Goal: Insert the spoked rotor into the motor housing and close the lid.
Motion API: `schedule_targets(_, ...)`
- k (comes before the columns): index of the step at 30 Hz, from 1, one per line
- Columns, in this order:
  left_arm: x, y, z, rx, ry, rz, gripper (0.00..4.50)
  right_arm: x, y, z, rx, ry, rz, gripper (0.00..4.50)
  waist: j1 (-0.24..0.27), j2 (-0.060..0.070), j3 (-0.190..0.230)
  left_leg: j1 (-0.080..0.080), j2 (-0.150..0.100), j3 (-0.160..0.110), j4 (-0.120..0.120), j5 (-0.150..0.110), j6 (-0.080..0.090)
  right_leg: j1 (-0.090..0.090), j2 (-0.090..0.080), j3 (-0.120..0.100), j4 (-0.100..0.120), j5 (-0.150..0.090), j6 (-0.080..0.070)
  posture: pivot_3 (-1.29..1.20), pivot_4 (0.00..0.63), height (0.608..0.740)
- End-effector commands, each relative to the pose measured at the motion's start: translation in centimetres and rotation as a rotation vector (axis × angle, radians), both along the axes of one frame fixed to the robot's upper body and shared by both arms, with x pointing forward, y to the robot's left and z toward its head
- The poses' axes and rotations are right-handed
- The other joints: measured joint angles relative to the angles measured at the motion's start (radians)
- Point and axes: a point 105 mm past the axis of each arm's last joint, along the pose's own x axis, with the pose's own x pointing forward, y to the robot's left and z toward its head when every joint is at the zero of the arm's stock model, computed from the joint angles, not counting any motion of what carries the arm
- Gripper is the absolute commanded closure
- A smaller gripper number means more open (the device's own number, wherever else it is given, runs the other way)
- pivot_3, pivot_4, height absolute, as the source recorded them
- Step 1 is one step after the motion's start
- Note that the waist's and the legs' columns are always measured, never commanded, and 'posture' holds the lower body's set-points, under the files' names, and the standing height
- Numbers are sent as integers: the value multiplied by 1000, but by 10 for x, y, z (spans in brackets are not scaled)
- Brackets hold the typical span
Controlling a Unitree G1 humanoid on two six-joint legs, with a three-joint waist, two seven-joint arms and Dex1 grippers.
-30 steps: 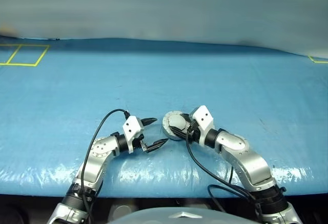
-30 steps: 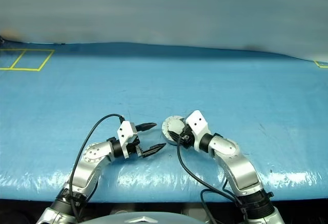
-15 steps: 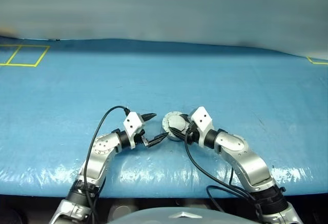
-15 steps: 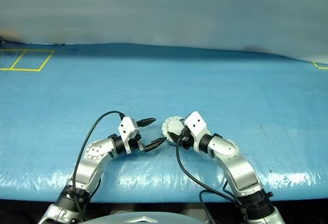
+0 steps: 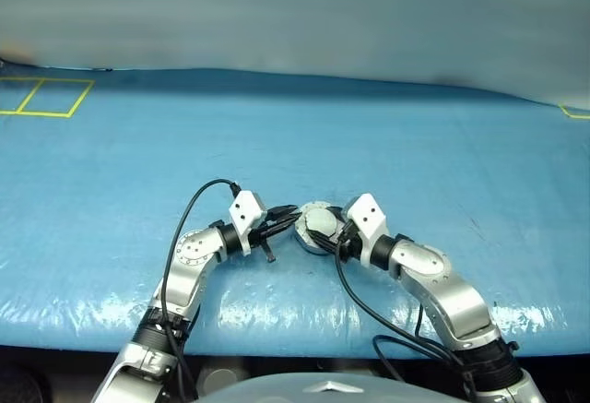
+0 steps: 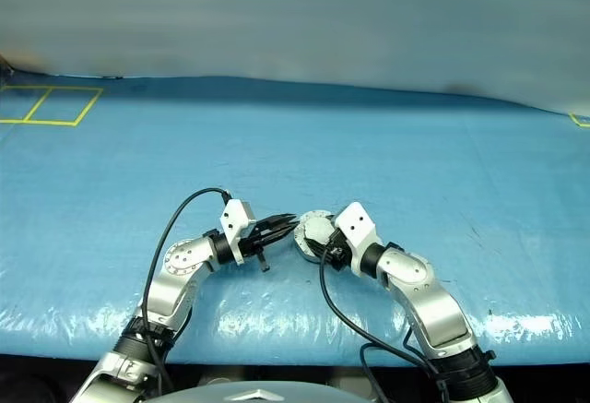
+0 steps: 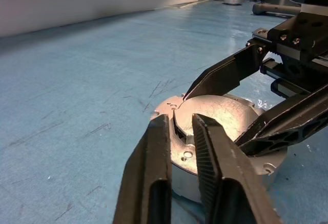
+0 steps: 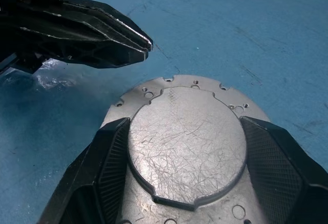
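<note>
Motor housing (image 5: pixel 316 233), a short round silver-rimmed metal cylinder, sat on the blue plastic-covered table (image 5: pixel 415 154) near its front edge, between the two grippers. Flat round silver-grey lid (image 8: pixel 187 144) with notched edge and small screw holes lay on top of the housing, scratched face up. No brand, label or readable writing showed on lid, housing or arms.

Right gripper (image 8: pixel 187 183) had its black ribbed fingers spread wide on either side of the raised disc on top of the housing, one against each flank, clamped on it. Left gripper (image 7: pixel 179 131) had its two black fingers nearly closed with nothing between them, tips at the lid's edge on the side away from the right gripper; actual contact could not be told.

Table surface was scuffed blue sheet, glossy and wrinkled along the near edge. Yellow tape rectangles (image 5: pixel 46 97) marked the far left corner, another yellow mark (image 5: pixel 573 112) at the far right. A plain pale wall (image 5: pixel 295 16) ran behind the table.
</note>
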Motion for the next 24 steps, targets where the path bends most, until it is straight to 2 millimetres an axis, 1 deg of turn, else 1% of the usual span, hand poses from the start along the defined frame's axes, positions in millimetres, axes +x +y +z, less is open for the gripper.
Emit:
schedule_targets(1, -3, -11, 4, 2, -16, -50, 4475, -9, -15, -31, -68, 129, -49, 1465, 2, 0, 0, 0, 0, 0, 0, 0, 0, 0, 0, 0, 0, 0, 0, 0, 150, 740)
schedule_targets(5, -5, -16, -8, 99, -18, -74, 4475, -8, -15, -29, -72, 123, -45, 1465, 3, 0, 0, 0, 0, 0, 0, 0, 0, 0, 0, 0, 0, 0, 0, 0, 150, 740)
schedule_targets(7, -6, -15, -11, 103, 9, -71, 4475, -7, -16, -29, -71, 121, -52, 1465, 4, 0, 0, 0, 0, 0, 0, 0, 0, 0, 0, 0, 0, 0, 0, 0, 150, 740)
schedule_targets(11, -12, -13, -24, 184, 20, -93, 4475, -8, -16, -29, -68, 123, -51, 1465, 4, 0, 0, 0, 0, 0, 0, 0, 0, 0, 0, 0, -1, 0, 0, 0, 150, 740)
schedule_targets(13, -14, -11, -29, 194, 47, -92, 4475, -9, -14, -30, -64, 127, -46, 1465, 4, 0, -1, 0, 0, 0, 0, 0, 0, 0, 0, 0, -1, 0, 0, 0, 150, 740)
schedule_targets(16, -15, -8, -31, 205, 54, -91, 4475, -10, -13, -29, -60, 128, -43, 1465, 5, 0, -1, 0, 0, -1, 0, 0, 0, 0, 0, 0, -1, 0, 0, 0, 150, 740)
schedule_targets(20, -12, 0, -30, 164, 75, -57, 4475, -9, -15, -29, -64, 123, -46, 1465, 5, 0, -1, 0, 0, -1, -1, 0, 0, 0, 0, 0, -1, 0, 0, 0, 150, 740)
schedule_targets(24, -14, -1, -36, 184, 67, -87, 4475, -7, -14, -29, -71, 122, -43, 1465, 5, 0, -1, 0, 0, -1, -1, 0, 0, 0, -1, 0, -1, 0, 0, 0, 150, 740)
